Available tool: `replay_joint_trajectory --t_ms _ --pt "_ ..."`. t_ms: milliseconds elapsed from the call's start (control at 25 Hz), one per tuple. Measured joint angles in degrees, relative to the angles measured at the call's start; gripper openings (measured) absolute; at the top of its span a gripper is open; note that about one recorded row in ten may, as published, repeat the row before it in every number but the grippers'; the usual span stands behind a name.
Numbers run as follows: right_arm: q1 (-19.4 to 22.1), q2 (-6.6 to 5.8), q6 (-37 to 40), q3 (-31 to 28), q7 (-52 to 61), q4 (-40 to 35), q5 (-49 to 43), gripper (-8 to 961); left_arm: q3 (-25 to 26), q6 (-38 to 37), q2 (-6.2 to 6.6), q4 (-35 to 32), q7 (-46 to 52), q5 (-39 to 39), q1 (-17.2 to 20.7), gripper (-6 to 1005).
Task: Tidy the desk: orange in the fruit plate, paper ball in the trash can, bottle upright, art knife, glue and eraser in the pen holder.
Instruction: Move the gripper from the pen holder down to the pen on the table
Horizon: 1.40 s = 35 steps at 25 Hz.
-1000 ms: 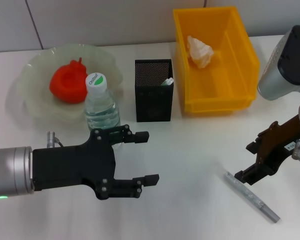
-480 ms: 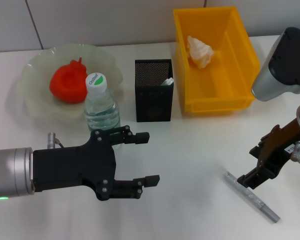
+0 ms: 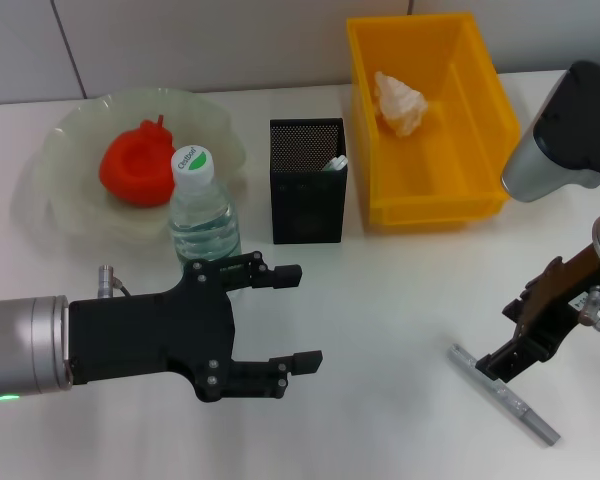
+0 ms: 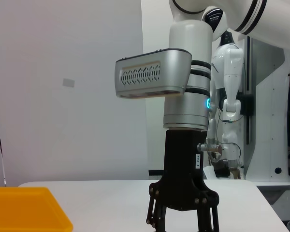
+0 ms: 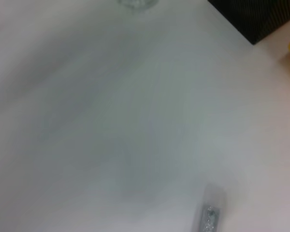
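Note:
The grey art knife [image 3: 505, 395] lies flat on the table at the front right, also in the right wrist view [image 5: 210, 212]. My right gripper [image 3: 502, 340] hovers open just over its far end; the left wrist view shows its fingers [image 4: 154, 217] spread. My left gripper [image 3: 295, 315] stands open and holds nothing, in front of the upright bottle [image 3: 202, 205]. The orange [image 3: 135, 165] rests in the fruit plate [image 3: 70, 215]. The paper ball [image 3: 400, 102] lies in the yellow trash can [image 3: 485, 120]. A white-green item [image 3: 335, 162] pokes from the pen holder [image 3: 307, 195]; whether it is glue or eraser is unclear.
The trash can stands close to the right of the pen holder. The plate, bottle and holder line the back left. White table lies between the two grippers. The right arm's grey housing [image 3: 565, 135] hangs beside the trash can.
My right gripper has shifted a little to the right and lower, closer to the art knife. The left gripper has barely moved.

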<state>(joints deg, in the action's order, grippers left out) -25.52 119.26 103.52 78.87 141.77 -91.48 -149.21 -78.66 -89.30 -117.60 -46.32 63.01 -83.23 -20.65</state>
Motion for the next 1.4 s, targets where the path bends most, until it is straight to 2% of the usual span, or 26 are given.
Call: replay_joint_trajectory --t_ms 800,1400 --pt "-1.0 0.00 -3.1 1.5 0.1 6.1 0.0 785 0.5 0.4 -0.34 -0.2 0.0 -1.4 -0.5 799" --pt "-1.6 0.00 -4.2 3.0 0.0 8.6 -0.2 708 0.5 0.6 -0.35 0.0 0.0 -1.4 -0.9 799"
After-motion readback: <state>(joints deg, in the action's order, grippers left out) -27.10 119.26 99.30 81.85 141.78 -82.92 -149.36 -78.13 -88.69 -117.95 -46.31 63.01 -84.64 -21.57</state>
